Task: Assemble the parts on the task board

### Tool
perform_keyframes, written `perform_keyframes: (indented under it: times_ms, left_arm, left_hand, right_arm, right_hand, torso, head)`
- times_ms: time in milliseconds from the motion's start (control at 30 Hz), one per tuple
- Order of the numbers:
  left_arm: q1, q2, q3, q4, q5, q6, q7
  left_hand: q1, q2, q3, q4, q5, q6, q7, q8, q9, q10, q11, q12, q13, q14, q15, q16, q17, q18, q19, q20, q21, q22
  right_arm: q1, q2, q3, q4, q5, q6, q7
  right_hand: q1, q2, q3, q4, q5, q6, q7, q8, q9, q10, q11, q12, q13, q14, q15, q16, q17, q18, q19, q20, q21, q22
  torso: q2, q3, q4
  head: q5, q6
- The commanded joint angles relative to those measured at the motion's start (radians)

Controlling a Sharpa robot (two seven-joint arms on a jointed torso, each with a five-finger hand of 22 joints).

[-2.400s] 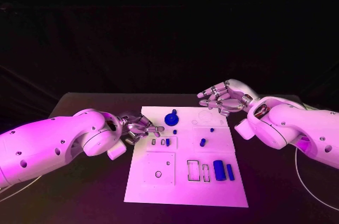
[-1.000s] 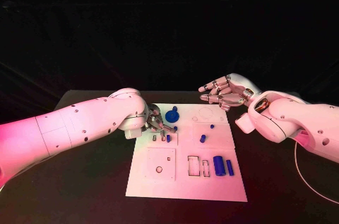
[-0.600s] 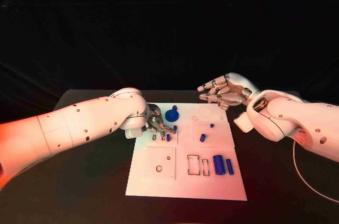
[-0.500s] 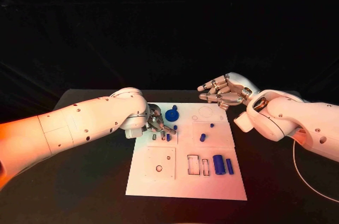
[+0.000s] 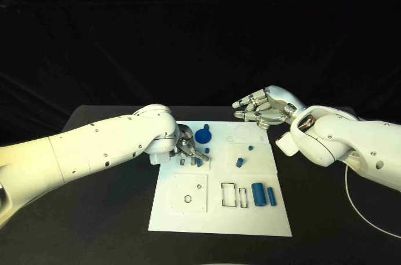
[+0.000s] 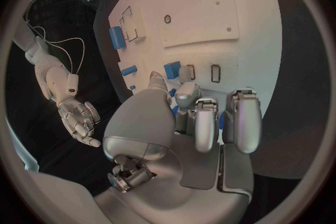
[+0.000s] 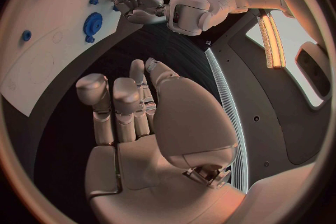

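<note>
**Left hand settles over the small slots**

Your left hand has swung in from the table's side since the earliest frame and now curls over the task board, fingertips at a small blue part by the slots; whether it grips, you cannot tell. Nearer you, two blue bars lie beside empty outlines. Farther back, the blue disc sits; your right hand hovers empty, fingers loose, likely waiting.
</note>
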Motion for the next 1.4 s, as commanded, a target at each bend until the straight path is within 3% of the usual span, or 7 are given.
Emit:
perform_keyframes:
  times_ms: [33,300,467,700,900,1133,1400]
  left_arm:
    - [0.001,0.004,0.0,-0.001,0.006,0.018,0.0]
    - [0.0,0.003,-0.001,-0.001,0.009,0.017,0.0]
    - [0.0,0.003,-0.001,0.0,0.019,0.022,0.001]
    - [0.0,0.002,-0.001,0.0,0.045,0.027,0.005]
    - [0.0,-0.002,0.0,-0.002,0.05,0.017,0.006]
    - [0.0,-0.012,0.0,0.006,0.055,-0.004,0.008]
    - [-0.002,-0.046,0.005,0.042,0.076,-0.104,0.02]
  left_hand:
    - [0.01,-0.001,-0.003,-0.003,-0.004,-0.009,0.0,0.004,0.002,0.001,-0.008,0.005,0.001,0.105,-0.006,0.003,0.263,-0.009,0.05,-0.005,0.005,0.112]
    - [0.044,0.018,0.006,-0.012,-0.004,-0.016,0.0,0.012,0.016,0.001,-0.009,0.006,0.002,0.105,-0.006,0.003,0.263,-0.009,0.049,-0.005,0.005,0.112]
    - [0.102,0.04,0.035,-0.042,-0.003,-0.023,0.0,0.02,0.03,0.0,-0.009,0.005,0.003,0.105,-0.006,0.003,0.263,-0.008,0.049,-0.005,0.004,0.112]
    - [0.27,0.092,0.144,-0.147,-0.001,-0.046,-0.015,0.015,0.04,-0.007,-0.023,-0.005,-0.003,0.105,-0.016,0.003,0.263,-0.008,0.047,-0.012,0.003,0.111]
    - [0.33,0.094,0.21,-0.191,-0.002,-0.062,-0.011,0.003,0.041,-0.014,-0.021,-0.019,-0.011,0.105,-0.017,0.003,0.263,-0.008,0.047,-0.015,0.003,0.112]
    - [0.321,0.05,0.329,-0.213,0.002,-0.066,-0.001,-0.009,0.048,-0.016,-0.013,-0.037,-0.024,0.105,-0.008,0.003,0.263,-0.007,0.045,-0.008,0.001,0.111]
    - [0.224,-0.068,0.603,-0.214,-0.002,-0.059,0.002,-0.008,0.073,-0.005,-0.01,-0.039,-0.026,0.105,-0.004,0.003,0.263,-0.008,0.047,-0.005,0.002,0.117]
  right_arm:
    - [-0.001,0.003,0.0,-0.001,-0.014,0.015,0.005]
    - [-0.002,0.006,0.0,-0.004,-0.014,0.008,0.007]
    - [-0.003,0.009,-0.001,-0.007,-0.014,0.011,0.006]
    - [-0.004,0.012,-0.001,-0.012,-0.014,0.015,0.006]
    - [-0.004,0.014,-0.001,-0.015,-0.014,0.016,0.006]
    - [-0.005,0.017,-0.001,-0.017,-0.013,0.015,0.009]
    - [-0.009,0.023,-0.001,-0.023,-0.008,0.018,0.014]
  right_hand:
    - [-0.002,-0.007,0.008,0.0,0.002,-0.005,0.0,-0.001,0.0,-0.002,0.0,-0.004,-0.002,-0.004,0.006,-0.004,-0.001,0.009,-0.01,0.001,-0.005,-0.001]
    - [0.001,-0.006,0.012,-0.002,0.005,-0.005,0.0,-0.001,0.001,-0.003,0.0,-0.005,-0.004,-0.004,0.006,-0.007,-0.001,0.009,-0.01,0.001,-0.007,-0.003]
    - [0.002,-0.005,0.015,-0.003,0.007,-0.005,0.0,0.0,0.001,-0.003,0.0,-0.006,-0.006,-0.004,0.006,-0.008,-0.001,0.009,-0.01,0.001,-0.009,-0.004]
    - [0.002,-0.005,0.016,-0.003,0.008,-0.005,0.0,0.0,0.001,-0.003,0.0,-0.006,-0.006,-0.004,0.006,-0.009,-0.001,0.009,-0.01,0.001,-0.009,-0.004]
    - [0.002,-0.005,0.016,-0.003,0.008,-0.004,0.0,0.001,0.001,-0.003,0.0,-0.006,-0.006,-0.004,0.006,-0.009,-0.001,0.009,-0.011,0.001,-0.01,-0.005]
    - [0.002,-0.005,0.017,-0.003,0.009,-0.004,0.0,0.001,0.002,-0.003,0.0,-0.006,-0.007,-0.004,0.006,-0.01,-0.002,0.009,-0.011,0.001,-0.011,-0.006]
    - [0.0,-0.006,0.018,-0.002,0.011,-0.004,0.001,0.001,0.002,-0.004,0.001,-0.007,-0.008,-0.005,0.006,-0.014,-0.004,0.01,-0.014,0.001,-0.015,-0.012]
  torso:
    - [0.0,0.0005,0.0]
    - [0.0,0.0009,0.0004]
    - [0.0,0.0011,0.0]
    - [0.001,0.001,-0.0004]
    - [0.001,0.0018,0.0004]
    - [0.001,0.0016,-0.0008]
    - [0.001,0.0018,0.0007]
  head:
    - [-0.001,-0.001]
    - [-0.001,-0.004]
    - [-0.001,-0.006]
    - [-0.001,-0.009]
    - [-0.002,-0.011]
    - [0.0,-0.014]
    - [0.0,-0.016]
